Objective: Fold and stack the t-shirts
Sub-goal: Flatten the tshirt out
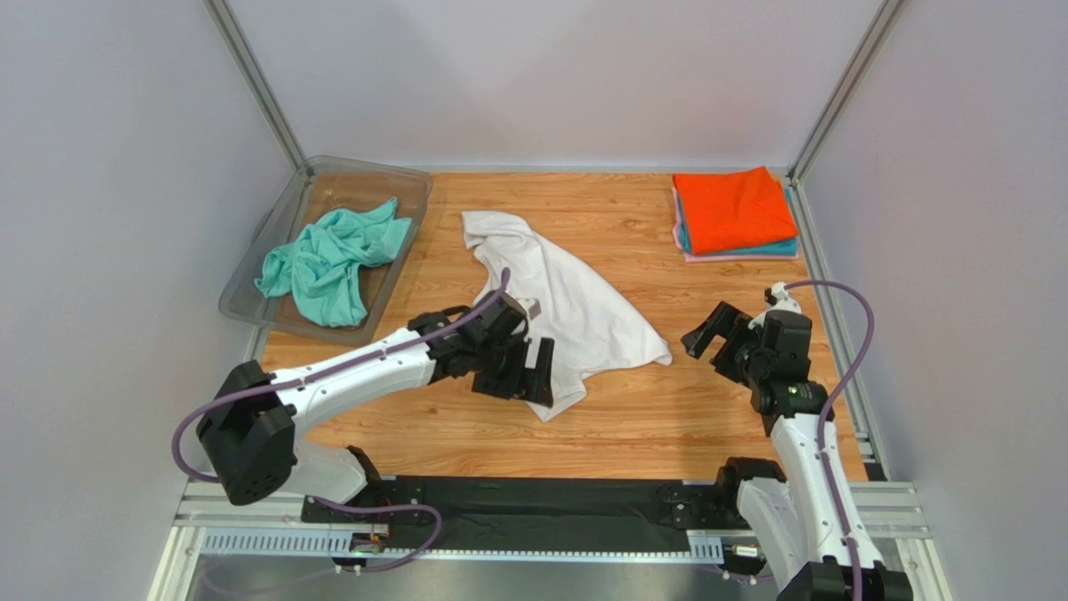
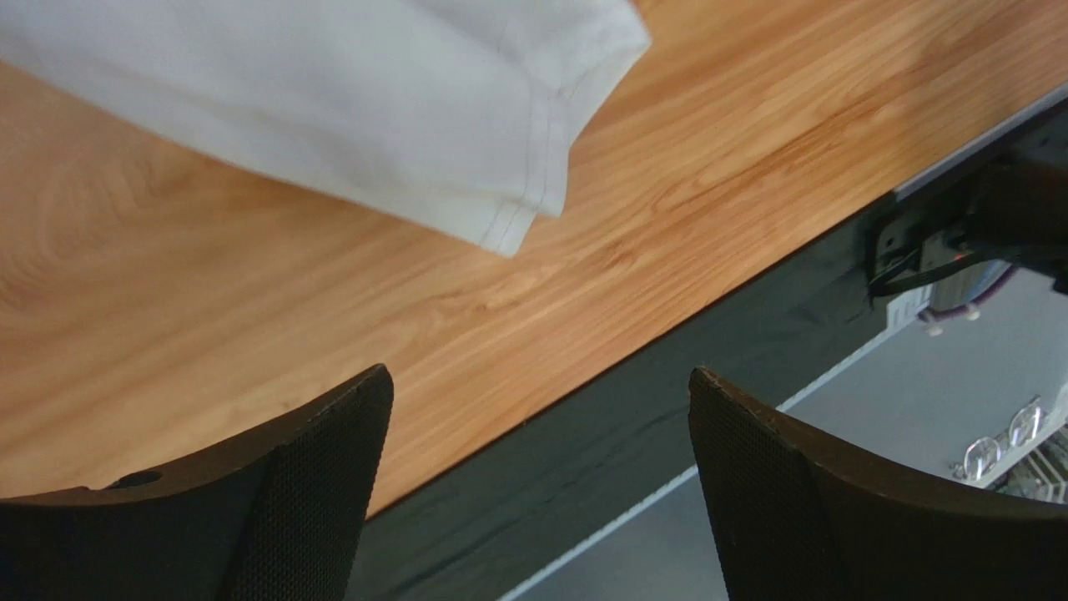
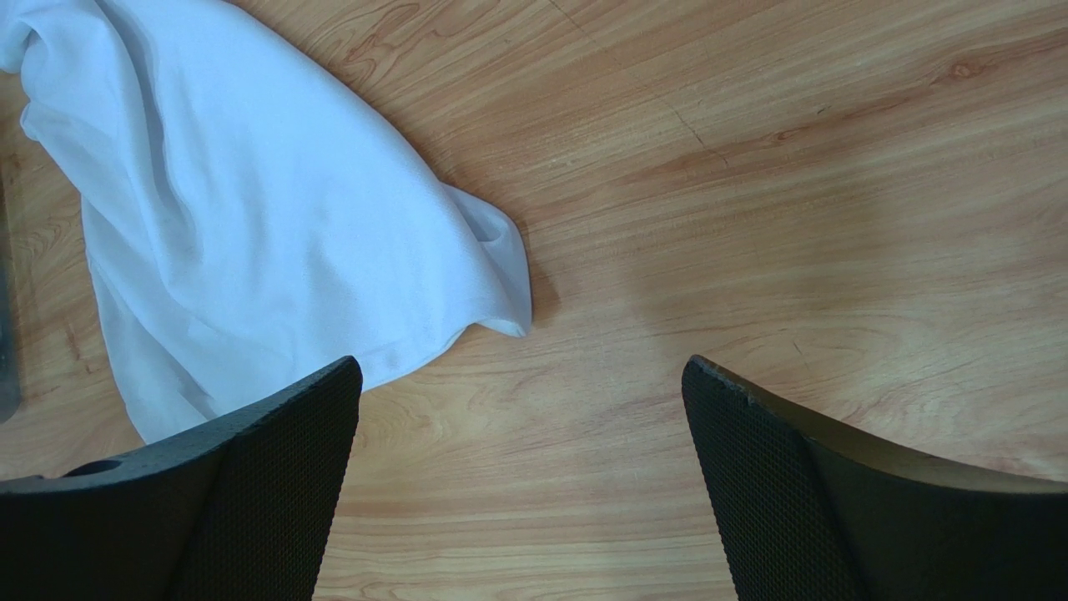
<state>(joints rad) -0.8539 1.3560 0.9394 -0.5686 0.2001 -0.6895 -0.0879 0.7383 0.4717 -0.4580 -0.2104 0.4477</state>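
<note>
5 shirts: 1 white shirt point(image 1: 564, 307) at centre, 1 mint shirt point(image 1: 332, 257) at 10 o'clock, 3 stacked at 1 o'clock: 1 orange shirt point(image 1: 733, 207), 1 teal shirt point(image 1: 765, 249), 1 pink shirt point(image 1: 740, 258). 1 tray point(image 1: 245, 294). 2 grippers: left gripper point(image 2: 537, 376), right gripper point(image 3: 520, 369).

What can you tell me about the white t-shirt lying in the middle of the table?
The white t-shirt looks like soft, plain cotton. It lies unfolded and rumpled on the wooden table, near its middle, stretching diagonally from far left to near right with loose folds. A double-stitched hem shows at its near corner. The left gripper hangs open at that near edge, holding nothing. I cannot tell whether the arm brushes the cloth.
</note>
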